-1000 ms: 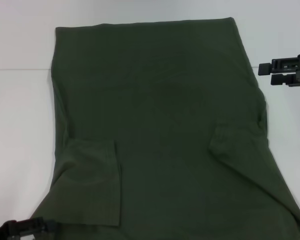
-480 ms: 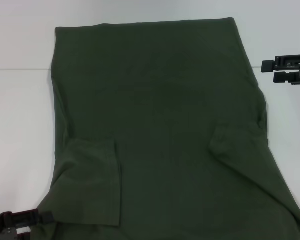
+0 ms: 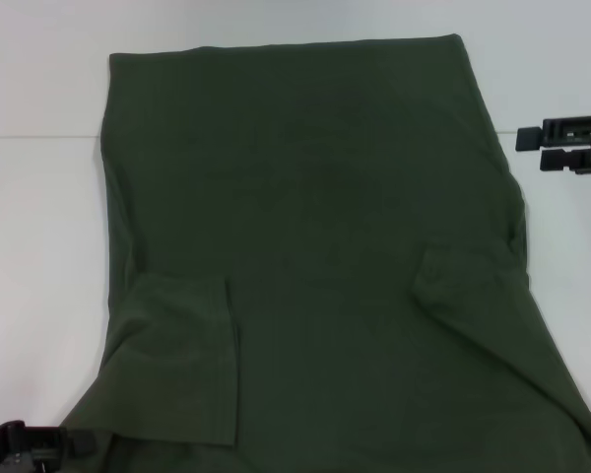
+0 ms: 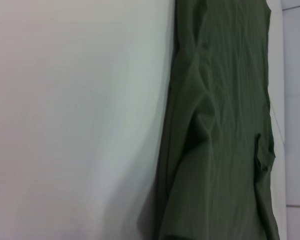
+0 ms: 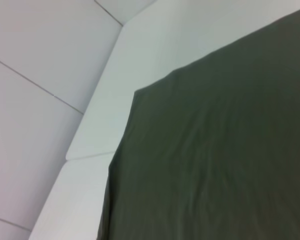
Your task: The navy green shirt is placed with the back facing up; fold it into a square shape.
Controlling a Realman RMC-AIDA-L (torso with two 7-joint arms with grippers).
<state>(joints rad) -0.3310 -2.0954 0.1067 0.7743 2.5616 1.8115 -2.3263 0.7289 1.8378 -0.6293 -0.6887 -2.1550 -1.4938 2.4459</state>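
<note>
Your navy green shirt (image 3: 315,256) lies flat on the worktop (image 3: 39,217), sleeves folded in. Left gripper (image 3: 79,443) at 7 o'clock, state unclear; right gripper (image 3: 522,148) at 3 o'clock, wide open, empty.

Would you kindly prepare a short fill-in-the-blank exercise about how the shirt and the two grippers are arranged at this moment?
1. The dark olive-green fabric shirt lies spread on a ____ table.
2. Both short sleeves are folded ____ onto the shirt's body.
3. The right gripper hovers off the shirt, beside its ____ edge.
4. The left gripper sits at the shirt's near ____ corner.

Missing words: white; inward; right; left
</note>
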